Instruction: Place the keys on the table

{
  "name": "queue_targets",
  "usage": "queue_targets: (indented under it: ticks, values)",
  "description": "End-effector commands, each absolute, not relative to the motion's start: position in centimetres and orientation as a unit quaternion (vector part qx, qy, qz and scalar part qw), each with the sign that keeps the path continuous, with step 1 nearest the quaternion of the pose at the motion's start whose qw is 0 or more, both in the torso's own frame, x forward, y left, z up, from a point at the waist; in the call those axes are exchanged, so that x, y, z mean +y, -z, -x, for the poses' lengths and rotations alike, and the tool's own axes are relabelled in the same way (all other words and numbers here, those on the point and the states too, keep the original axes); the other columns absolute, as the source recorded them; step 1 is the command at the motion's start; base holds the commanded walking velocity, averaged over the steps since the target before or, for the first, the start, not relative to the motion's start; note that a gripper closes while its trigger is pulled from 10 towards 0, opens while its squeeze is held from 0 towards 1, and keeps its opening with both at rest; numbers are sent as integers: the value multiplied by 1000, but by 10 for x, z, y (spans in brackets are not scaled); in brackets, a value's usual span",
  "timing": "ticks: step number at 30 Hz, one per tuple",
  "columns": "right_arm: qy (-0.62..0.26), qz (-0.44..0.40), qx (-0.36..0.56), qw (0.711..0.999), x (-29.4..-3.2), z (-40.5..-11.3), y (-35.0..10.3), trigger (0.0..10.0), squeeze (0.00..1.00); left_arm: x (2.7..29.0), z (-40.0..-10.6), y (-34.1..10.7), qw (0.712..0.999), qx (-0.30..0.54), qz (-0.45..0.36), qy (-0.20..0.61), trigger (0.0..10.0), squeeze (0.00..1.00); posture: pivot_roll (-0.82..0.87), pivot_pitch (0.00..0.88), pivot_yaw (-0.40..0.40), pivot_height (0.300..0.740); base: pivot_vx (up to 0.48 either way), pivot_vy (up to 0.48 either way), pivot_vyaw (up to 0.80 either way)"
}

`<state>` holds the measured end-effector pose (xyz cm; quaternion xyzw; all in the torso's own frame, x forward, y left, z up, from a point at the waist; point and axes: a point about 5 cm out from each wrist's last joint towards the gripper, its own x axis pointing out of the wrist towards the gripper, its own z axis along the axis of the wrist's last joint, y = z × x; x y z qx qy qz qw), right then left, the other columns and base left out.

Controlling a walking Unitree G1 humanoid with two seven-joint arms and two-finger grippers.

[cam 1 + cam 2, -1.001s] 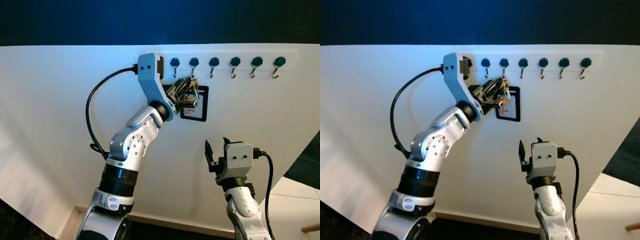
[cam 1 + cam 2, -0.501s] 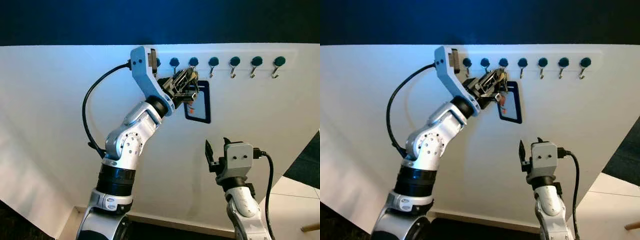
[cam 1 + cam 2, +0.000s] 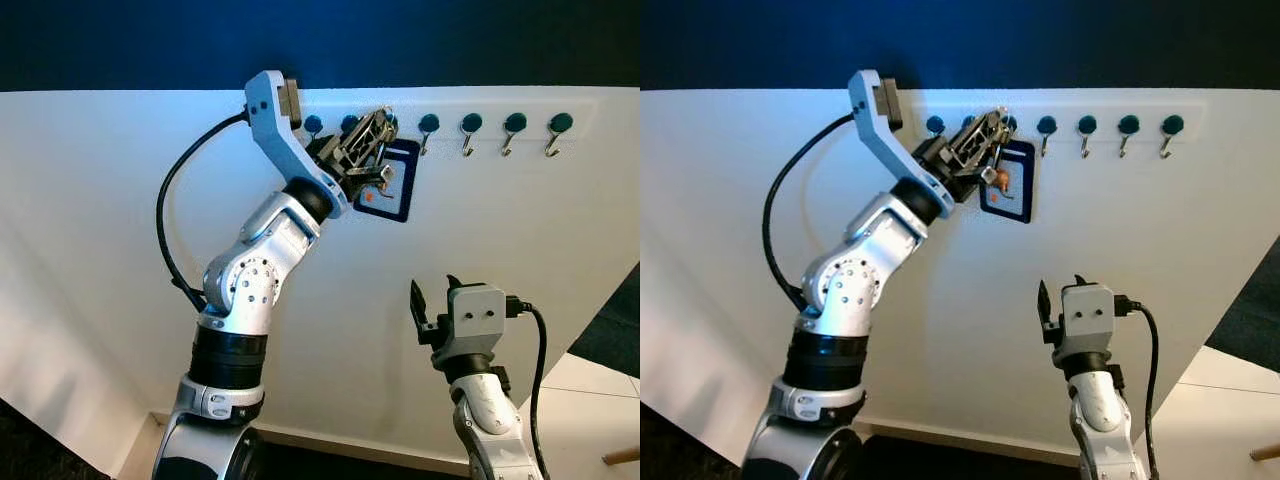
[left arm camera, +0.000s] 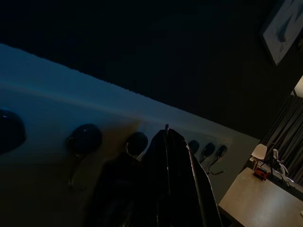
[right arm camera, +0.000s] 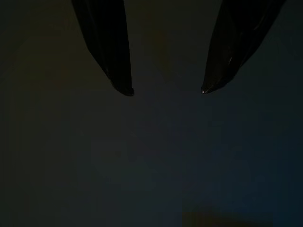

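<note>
Two silver arms show before a white wall (image 3: 120, 250) that bears a row of blue-knobbed hooks (image 3: 471, 124) near its top edge. The left gripper (image 3: 372, 135) is raised to the hooks, its black fingers pressed together on the keys (image 3: 376, 172). From the bunch a dark blue card holder (image 3: 390, 180) with a white face and an orange spot hangs tilted against the wall, its upper edge just below the hooks. The keys sit at the third or fourth hook from the left; whether their ring is on a hook or off it cannot be told. In the left wrist view the fingers (image 4: 177, 184) show dark and closed, with the hook knobs (image 4: 85, 138) in a line behind them, and a pale table (image 4: 258, 198) stands well apart, low in the room beyond.

The right gripper (image 3: 417, 298) is lower, near the wall and well below the hooks, pointing about level toward the wall. In the right wrist view its two finger tips (image 5: 120, 85) stand wide apart against a dark field.
</note>
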<state>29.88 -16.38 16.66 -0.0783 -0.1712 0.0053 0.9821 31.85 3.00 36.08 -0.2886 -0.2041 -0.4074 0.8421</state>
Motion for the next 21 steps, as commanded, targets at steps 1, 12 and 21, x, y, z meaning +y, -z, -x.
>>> queue_targets:
  ticks: [1,12,21]
  values:
    - [-7,75,-160,984,-162,-297,-160,10000,0,18,-303,-379,814,-233,290,446,10000,0,-24,168,98,740,0,0,0]
    - [0,78,-154,985,-168,-293,-156,10000,0,59,-280,-323,840,-184,228,457,10000,0,-10,180,99,740,0,0,0]
    - [-5,80,-147,986,-166,-291,-152,10000,0,86,-286,-254,935,-109,68,331,10000,0,-3,186,101,740,0,0,0]
